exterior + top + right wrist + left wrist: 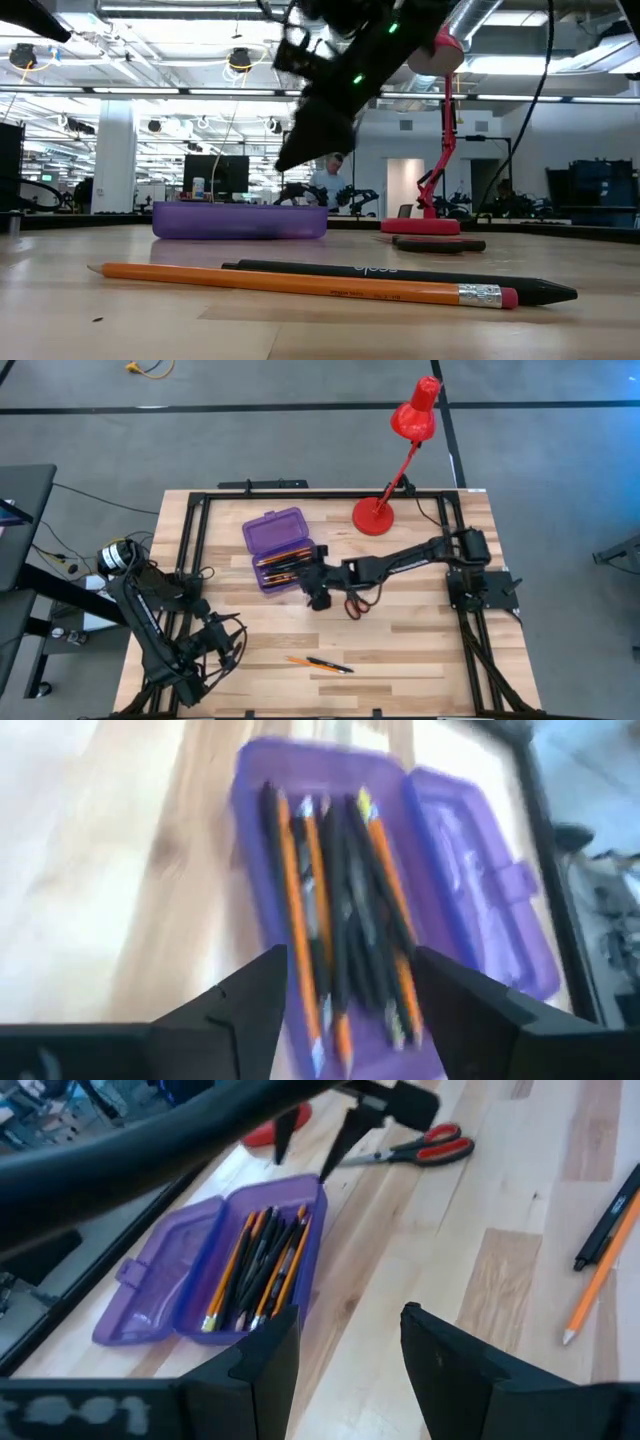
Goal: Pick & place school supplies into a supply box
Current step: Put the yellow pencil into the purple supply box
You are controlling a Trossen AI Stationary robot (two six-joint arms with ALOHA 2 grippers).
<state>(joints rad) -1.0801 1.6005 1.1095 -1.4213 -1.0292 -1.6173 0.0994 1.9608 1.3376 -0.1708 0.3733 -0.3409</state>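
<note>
The purple supply box (275, 548) lies open on the table, lid flat on the far side. Its tray holds several orange pencils and black pens (340, 920). My right gripper (350, 1005) hovers open just above the tray's right end (312, 582), with nothing between its fingers. The red-handled scissors (357, 603) lie flat right of the box. One orange pencil (300, 283) and one black pen (400, 272) lie side by side near the front edge. My left gripper (350, 1350) waits open at the near left (228, 640), off the table top.
A red desk lamp (385, 510) stands on its round base behind the right arm, at the back of the table. A black frame (190, 530) runs along the table's edges. Bare wood lies between the box and the loose pencil and pen.
</note>
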